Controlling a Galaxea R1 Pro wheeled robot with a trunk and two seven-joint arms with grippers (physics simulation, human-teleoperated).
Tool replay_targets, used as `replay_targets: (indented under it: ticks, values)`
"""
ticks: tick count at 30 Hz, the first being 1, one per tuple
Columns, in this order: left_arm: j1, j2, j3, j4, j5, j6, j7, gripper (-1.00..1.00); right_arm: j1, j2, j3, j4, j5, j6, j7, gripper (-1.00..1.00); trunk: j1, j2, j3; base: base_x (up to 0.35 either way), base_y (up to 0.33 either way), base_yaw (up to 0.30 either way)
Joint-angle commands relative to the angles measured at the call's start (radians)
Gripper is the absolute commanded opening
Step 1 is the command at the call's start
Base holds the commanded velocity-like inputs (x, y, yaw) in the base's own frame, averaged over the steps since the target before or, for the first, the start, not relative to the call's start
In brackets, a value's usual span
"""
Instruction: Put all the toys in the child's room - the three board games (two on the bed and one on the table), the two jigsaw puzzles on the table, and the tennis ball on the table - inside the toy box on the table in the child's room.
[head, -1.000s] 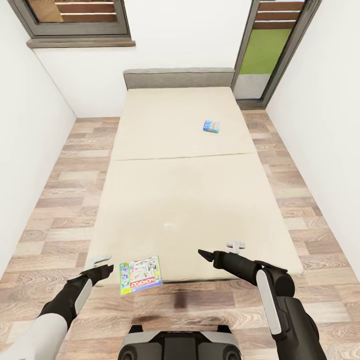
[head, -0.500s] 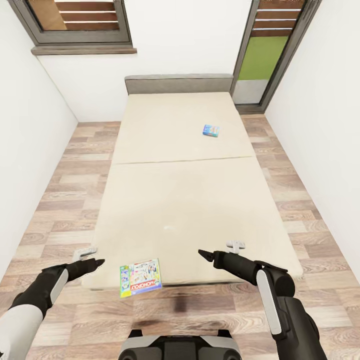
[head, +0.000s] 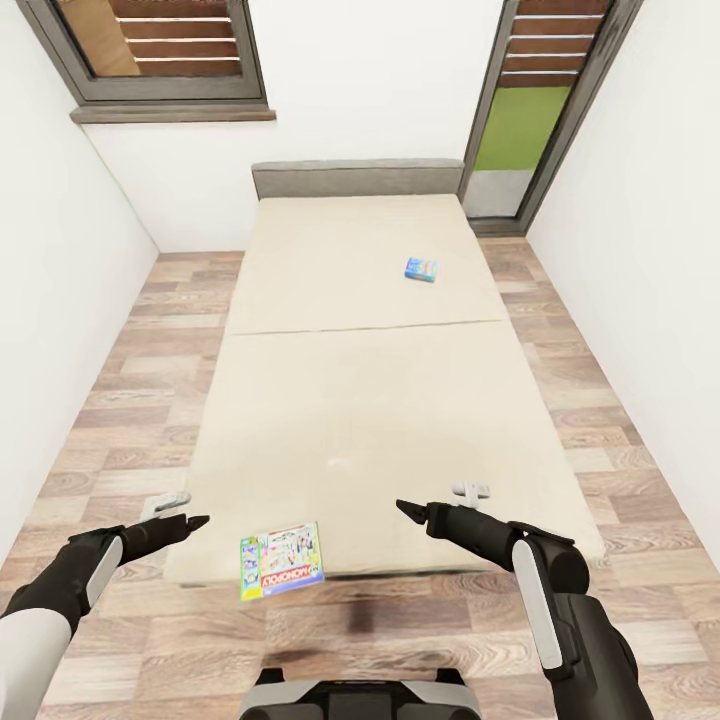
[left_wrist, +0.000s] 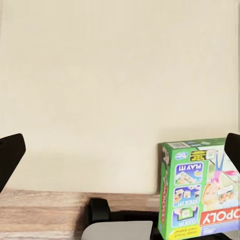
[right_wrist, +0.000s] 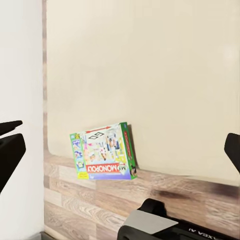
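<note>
Both claws, left claw (head: 172, 510) and right claw (head: 440, 500), spread open, empty; I see flat glossy Monopoly box (head: 281, 559) overhanging beige bed (head: 350, 400) edge.

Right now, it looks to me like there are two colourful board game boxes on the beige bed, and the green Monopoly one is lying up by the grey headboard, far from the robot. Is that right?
Not quite. The green Monopoly box lies at the near foot edge of the beige bed, just in front of the robot; the small blue box is the one nearer the grey headboard. The head view shows this.
</note>
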Motion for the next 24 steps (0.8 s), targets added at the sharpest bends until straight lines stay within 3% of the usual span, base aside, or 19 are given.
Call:
replay_targets:
  ticks: [1, 13, 17, 22, 24]
  values:
    - [0.0, 0.0, 0.002, 0.0, 0.01, 0.01, -0.002, 1.0, -0.001, 0.001, -0.003, -0.001, -0.004, 0.007, 0.001, 1.0, 0.001, -0.002, 0.0, 0.0, 0.0, 0.0]
    - [0.0, -0.015, -0.002, 0.001, 0.002, 0.007, 0.034, 1.0, -0.001, 0.001, -0.003, 0.0, -0.004, 0.007, 0.001, 1.0, 0.001, -0.002, 0.019, 0.0, 0.0, 0.0]
    - [0.0, -0.04, -0.005, 0.005, 0.0, -0.003, 0.126, 1.0, -0.001, 0.001, -0.002, 0.0, -0.004, 0.007, 0.001, 1.0, 0.001, -0.002, 0.025, 0.0, 0.0, 0.0]
    - [0.0, -0.072, -0.006, 0.009, -0.001, -0.045, 0.32, 1.0, -0.001, 0.002, -0.001, 0.0, -0.004, 0.006, 0.001, 1.0, 0.001, -0.002, 0.033, 0.0, 0.0, 0.0]
    - [0.0, -0.078, -0.007, 0.012, -0.001, -0.056, 0.362, 1.0, -0.001, 0.002, -0.001, 0.0, -0.004, 0.006, 0.0, 1.0, 0.001, -0.002, 0.036, 0.0, 0.0, 0.0]
